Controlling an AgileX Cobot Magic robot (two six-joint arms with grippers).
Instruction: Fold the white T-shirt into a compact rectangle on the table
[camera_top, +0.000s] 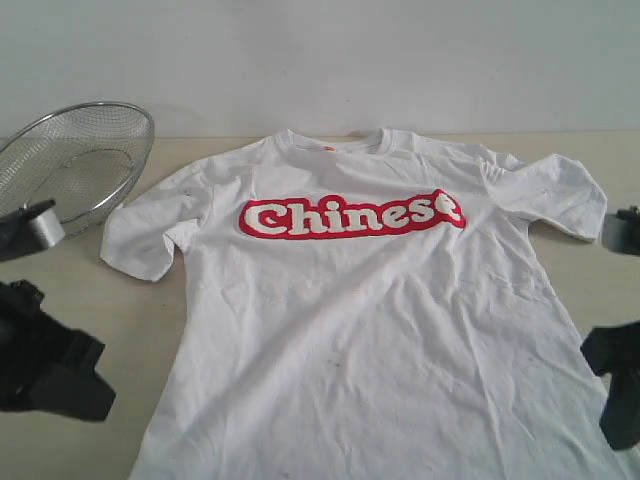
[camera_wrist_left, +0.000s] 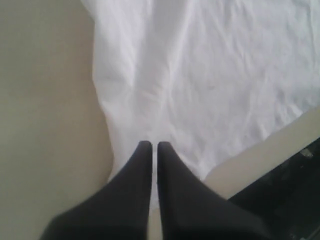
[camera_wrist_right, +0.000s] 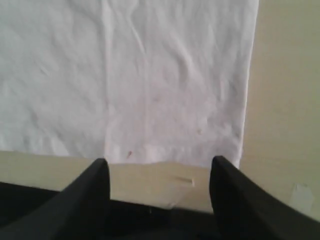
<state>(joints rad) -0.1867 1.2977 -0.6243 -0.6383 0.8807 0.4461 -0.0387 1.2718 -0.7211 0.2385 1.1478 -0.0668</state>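
The white T-shirt (camera_top: 360, 330) lies spread flat and face up on the table (camera_top: 130, 320), with red-outlined "Chinese" lettering (camera_top: 352, 215) across the chest and an orange neck tag (camera_top: 327, 148). My left gripper (camera_wrist_left: 154, 145) is shut, its fingertips together high above the shirt's (camera_wrist_left: 210, 85) lower side edge near a hem corner. I see no cloth pinched between them. My right gripper (camera_wrist_right: 160, 161) stands open over bare table (camera_wrist_right: 285, 100), just short of the shirt's hem (camera_wrist_right: 175, 160), with nothing between its fingers. Both arms show as dark shapes low at the left (camera_top: 50, 365) and right (camera_top: 620, 385).
A wire-mesh metal basket (camera_top: 75, 160) leans at the back left, close to the shirt's sleeve (camera_top: 150, 235). A pale wall rises behind the table. The table's front edge (camera_wrist_right: 150, 202) runs just under my right gripper. A small pale patch (camera_wrist_right: 300, 195) sits on the tabletop.
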